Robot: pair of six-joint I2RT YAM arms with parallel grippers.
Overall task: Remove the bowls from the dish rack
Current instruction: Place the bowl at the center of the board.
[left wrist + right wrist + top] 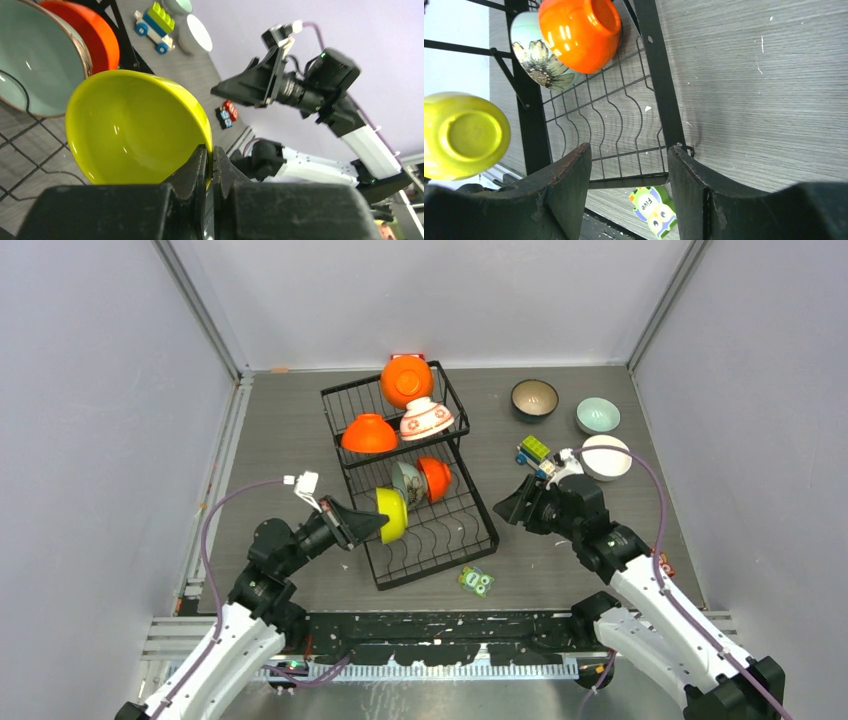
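The black wire dish rack [483,512] stands mid-table. Its raised back section holds two orange bowls [406,380] [369,434] and a white bowl with a red pattern [426,418]. In the lower section, a teal flowered bowl [407,480] leans against another orange bowl [436,478]. My left gripper [378,519] [210,155] is shut on the rim of a lime green bowl [393,514] [135,125], held on its side at the lower section's left edge. Just right of the rack, my right gripper [517,504] [629,160] is open and empty.
A dark brown bowl [534,397], a pale mint bowl [598,416] and a white bowl [606,457] sit on the table at the back right. A toy truck [533,451] lies near them. A green owl card [476,581] lies by the rack's front corner.
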